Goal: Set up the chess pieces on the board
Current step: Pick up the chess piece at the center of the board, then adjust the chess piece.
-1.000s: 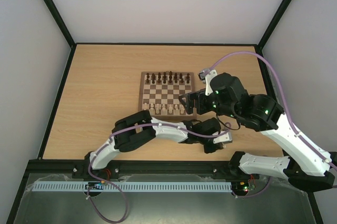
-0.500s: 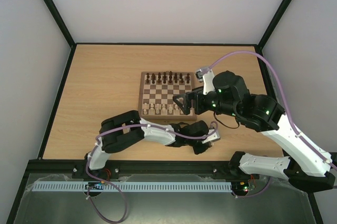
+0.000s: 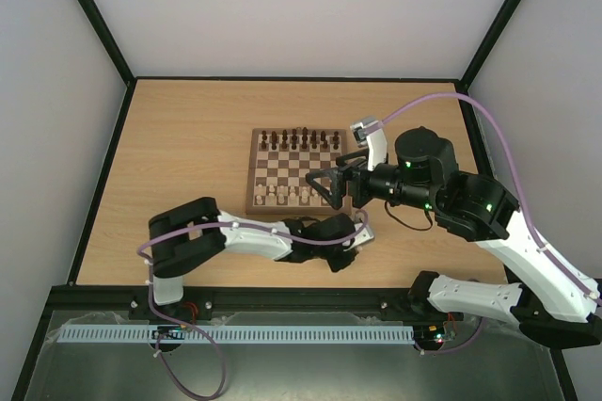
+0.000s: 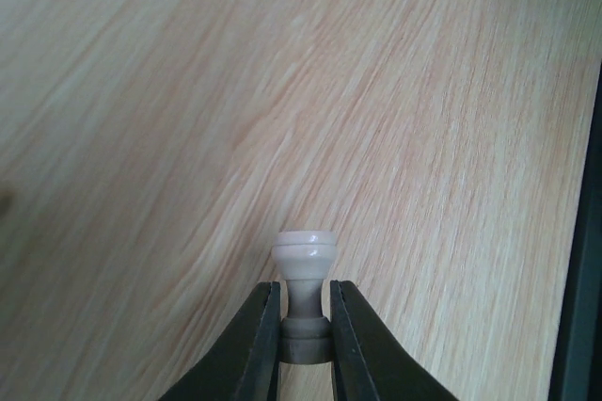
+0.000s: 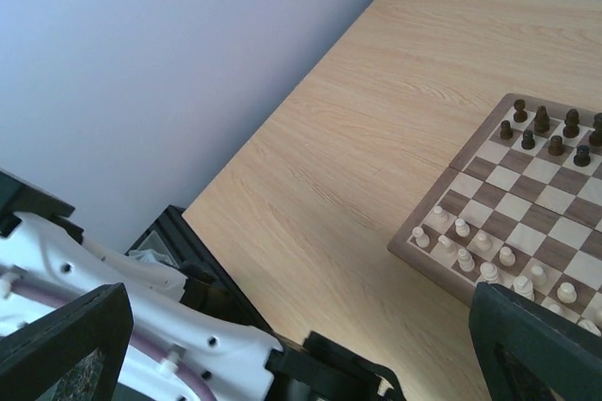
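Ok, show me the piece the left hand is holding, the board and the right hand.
pale chess piece [image 4: 304, 248]: left wrist view, its wide rounded end.
board [image 3: 296, 171]: top view, a bare middle square.
right hand [image 3: 329, 188]: top view, the gap between its open fingers.

A pale wood-grain counter [image 3: 179, 166] fills the middle under soft, even light. A plain white back wall [image 3: 301, 6] rises at 12 o'clock. Matching side walls [image 3: 47, 156] stand at 9 and 3 o'clock. Black frame bars [image 3: 94, 20] run up the corners and edge the counter. A white slotted strip [image 3: 282, 334] lies at 6 o'clock.
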You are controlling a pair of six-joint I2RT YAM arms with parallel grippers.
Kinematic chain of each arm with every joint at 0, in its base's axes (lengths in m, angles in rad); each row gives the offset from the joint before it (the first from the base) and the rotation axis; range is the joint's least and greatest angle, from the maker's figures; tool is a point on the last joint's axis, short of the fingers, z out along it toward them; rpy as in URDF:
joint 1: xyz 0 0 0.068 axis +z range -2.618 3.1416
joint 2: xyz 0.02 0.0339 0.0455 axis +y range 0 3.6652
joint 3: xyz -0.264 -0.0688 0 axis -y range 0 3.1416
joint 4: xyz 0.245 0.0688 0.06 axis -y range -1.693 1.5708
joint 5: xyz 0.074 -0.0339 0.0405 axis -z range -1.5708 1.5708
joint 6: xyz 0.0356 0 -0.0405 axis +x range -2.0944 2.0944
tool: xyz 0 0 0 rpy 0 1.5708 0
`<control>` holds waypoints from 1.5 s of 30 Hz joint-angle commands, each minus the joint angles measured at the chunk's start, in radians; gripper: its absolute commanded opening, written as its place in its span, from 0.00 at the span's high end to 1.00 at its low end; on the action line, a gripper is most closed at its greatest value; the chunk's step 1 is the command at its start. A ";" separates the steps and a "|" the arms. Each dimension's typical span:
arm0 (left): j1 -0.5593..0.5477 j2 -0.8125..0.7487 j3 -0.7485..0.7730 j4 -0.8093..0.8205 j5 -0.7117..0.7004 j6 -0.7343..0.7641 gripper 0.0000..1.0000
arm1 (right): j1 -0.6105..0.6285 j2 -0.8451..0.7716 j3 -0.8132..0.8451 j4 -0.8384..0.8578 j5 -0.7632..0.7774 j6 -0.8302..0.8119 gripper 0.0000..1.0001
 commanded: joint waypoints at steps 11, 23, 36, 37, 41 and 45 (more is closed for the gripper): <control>0.030 -0.449 -0.151 -0.205 -0.133 -0.056 0.93 | -0.004 -0.034 0.013 0.013 -0.037 0.021 0.01; -0.031 -0.693 -0.194 -0.214 -0.101 -0.081 0.90 | -0.004 -0.080 -0.003 -0.122 0.119 0.109 0.01; -0.106 -0.951 -0.354 -0.111 -0.110 -0.149 0.89 | -0.004 -0.078 -0.052 -0.195 0.233 0.243 0.01; -0.110 -0.973 -0.366 -0.105 -0.114 -0.154 0.89 | -0.005 -0.075 -0.061 -0.196 0.220 0.251 0.01; -0.132 -1.060 -0.405 -0.077 -0.120 -0.165 0.89 | -0.011 -0.066 -0.116 -0.171 0.129 0.266 0.00; -0.147 -1.121 -0.436 -0.065 -0.139 -0.178 0.89 | -0.088 -0.043 -0.180 -0.107 -0.097 0.270 0.04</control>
